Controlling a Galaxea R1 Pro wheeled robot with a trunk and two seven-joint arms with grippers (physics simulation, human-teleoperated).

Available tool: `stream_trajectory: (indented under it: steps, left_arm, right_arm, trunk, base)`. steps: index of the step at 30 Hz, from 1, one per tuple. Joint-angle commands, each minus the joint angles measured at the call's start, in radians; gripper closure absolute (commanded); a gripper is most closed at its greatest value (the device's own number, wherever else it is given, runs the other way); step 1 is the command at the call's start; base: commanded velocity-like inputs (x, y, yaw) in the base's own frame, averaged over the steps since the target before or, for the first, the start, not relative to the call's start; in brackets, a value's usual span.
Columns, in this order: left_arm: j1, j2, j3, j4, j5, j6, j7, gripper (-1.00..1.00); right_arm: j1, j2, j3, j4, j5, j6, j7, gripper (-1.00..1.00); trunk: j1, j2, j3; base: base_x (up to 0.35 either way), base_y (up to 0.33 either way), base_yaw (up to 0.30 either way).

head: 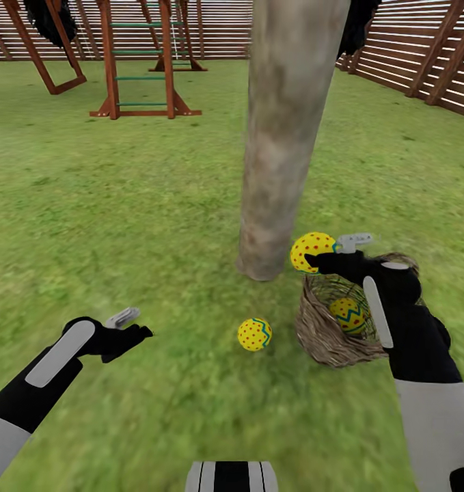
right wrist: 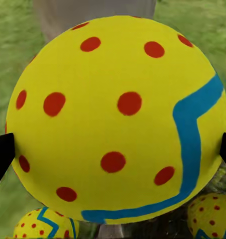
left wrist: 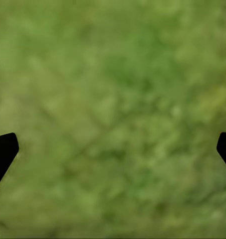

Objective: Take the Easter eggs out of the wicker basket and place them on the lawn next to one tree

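Yellow with red dots, one Easter egg [head: 313, 250] is clamped in the right gripper [head: 325, 251], lifted above the wicker basket [head: 320, 335] just beside the tree [head: 283, 137]. Judged from here, it should be lowered to the lawn [head: 122, 225] by the trunk's base before release, so it cannot roll. Three eggs in all: one held, one on grass [head: 254, 334] near the tree, one in the basket [head: 350, 315]. The left gripper [head: 131, 326] hangs spread and empty, well apart from the tree.

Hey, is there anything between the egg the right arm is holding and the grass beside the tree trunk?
Nothing visible. The right gripper holds the egg above the wicker basket's rim, beside the tree trunk. The lawn at the trunk's base is open; another egg lies further out.
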Motion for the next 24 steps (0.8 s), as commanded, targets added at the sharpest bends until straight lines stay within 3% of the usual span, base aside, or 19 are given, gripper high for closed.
stream_trajectory:
  steps: [1,3,7,9,11,13,15,16,18,21,24]
  left_arm:
    - [-0.001,0.001,-0.002,0.000,0.007,-0.001,0.007,-1.00]
    - [-0.001,0.002,-0.002,0.000,0.007,-0.001,0.007,-1.00]
    - [-0.001,0.006,-0.002,-0.032,0.008,0.002,0.000,-1.00]
    - [0.001,0.008,-0.002,-0.042,0.008,0.002,-0.060,-1.00]
    - [0.022,0.017,-0.002,-0.028,0.000,0.000,-0.217,-1.00]
    - [0.044,0.032,-0.002,-0.021,-0.043,-0.002,-0.362,-1.00]
    - [0.053,0.036,-0.002,0.001,-0.074,-0.021,-0.470,-1.00]
    - [0.073,0.037,-0.002,0.023,-0.086,-0.051,-0.583,-1.00]
    - [0.098,0.038,-0.002,0.049,-0.114,-0.096,-0.727,-1.00]
    - [0.109,0.036,-0.003,0.105,-0.162,-0.122,-0.801,-1.00]
    - [0.111,0.034,-0.022,0.123,-0.175,-0.129,-0.873,-1.00]
  right_arm:
    - [0.002,0.005,0.002,-0.006,-0.006,0.007,-0.006,1.00]
    - [0.012,0.017,0.003,-0.007,-0.008,0.008,-0.006,1.00]
    - [0.038,0.078,0.026,0.001,-0.007,0.005,-0.006,1.00]
    - [0.053,0.109,0.058,0.019,-0.006,0.003,-0.007,1.00]
    - [0.069,0.136,0.099,0.039,-0.006,0.001,-0.007,1.00]
    - [0.076,0.155,0.113,0.078,-0.007,-0.001,-0.005,1.00]
    - [0.077,0.167,0.117,0.147,-0.009,-0.017,-0.004,1.00]
    - [0.078,0.172,0.119,0.228,-0.009,-0.083,-0.004,1.00]
    - [0.078,0.176,0.120,0.326,-0.012,-0.195,-0.004,1.00]
    - [0.078,0.195,0.118,0.382,-0.014,-0.273,-0.003,1.00]
    - [0.079,0.206,0.119,0.479,-0.011,-0.349,-0.002,1.00]
  trunk:
    - [0.000,0.000,-0.001]
    - [0.000,0.000,-0.001]
    - [0.000,0.000,-0.001]
    - [0.000,0.000,-0.001]
    - [0.000,0.000,-0.001]
    - [0.000,0.000,-0.001]
    - [0.000,0.000,-0.001]
    - [0.000,0.000,-0.001]
    - [0.000,0.000,-0.001]
    - [0.000,0.000,-0.001]
    - [0.000,0.000,-0.001]
  base:
    - [0.000,0.315,0.000]
    - [0.000,0.323,0.000]
    - [0.000,0.327,0.000]
    - [0.000,0.328,0.000]
    - [0.000,0.317,0.000]
    - [0.000,0.292,0.000]
    - [0.000,0.226,0.000]
    - [0.000,0.139,0.000]
    - [0.000,0.110,0.000]
    - [0.061,0.182,0.000]
    - [0.242,0.161,0.000]
